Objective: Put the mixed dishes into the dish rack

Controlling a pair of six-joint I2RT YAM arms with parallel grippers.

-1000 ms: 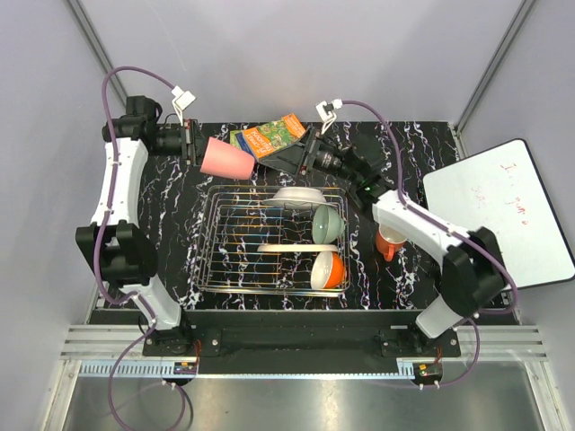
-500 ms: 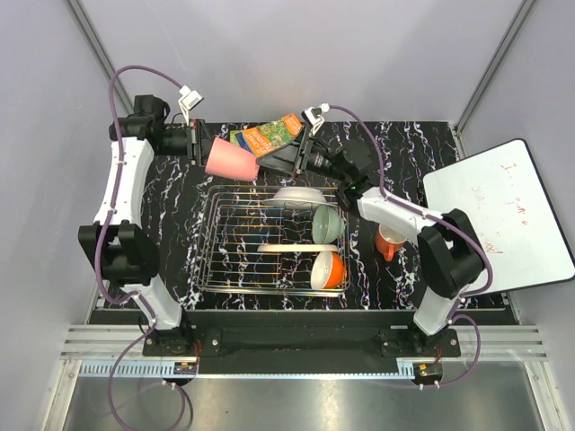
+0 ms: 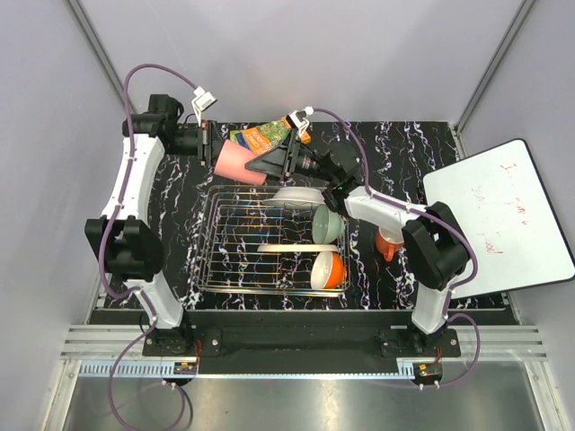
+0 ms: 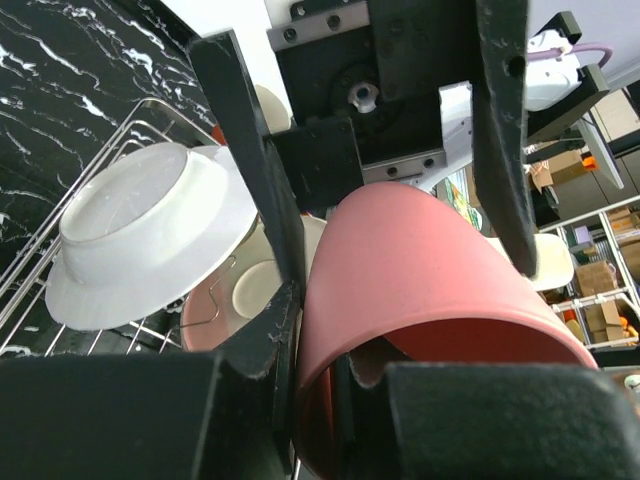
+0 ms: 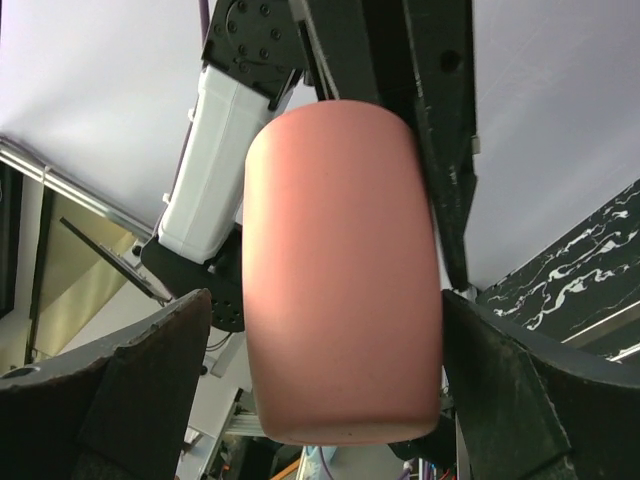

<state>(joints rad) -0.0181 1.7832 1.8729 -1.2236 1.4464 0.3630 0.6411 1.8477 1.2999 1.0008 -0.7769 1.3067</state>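
The left tool point(image 3: 209, 144) is closed on the rim of the pink cup point(image 3: 236, 162): in the left wrist view one finger is inside the mouth and the other is outside, with the cup wall pinched between them. The cup lies on its side in the air, the mouth toward the left tool and the closed bottom toward the right tool point(image 3: 269, 154). The right tool is wide open and its two fingers point(image 4: 252, 200) stand one on each side of the cup body, not closed on it; I cannot tell if one finger already touches the cup. The cup hangs over the far left corner of the dish rack point(image 3: 211, 262), which stands in the middle of the black marbled bench point(image 3: 175, 202). In the right half of the rack there are four dishes: a white dish point(image 3: 296, 196) at the far edge with its underside up, a pale green bowl point(image 3: 329, 223) just beside it, a plate point(image 3: 286, 248) standing on its edge, and an orange bowl point(image 3: 329, 269) with a white inside, near the front right corner. The left half of the rack holds no dishes. An orange-red mug point(image 3: 389, 242) stands on the bench to the right of the rack, apart from it. The colourful books point(image 3: 267, 136) lie behind the cup at the far side of the bench. A white board point(image 3: 499, 215) lies at the right edge of the bench.
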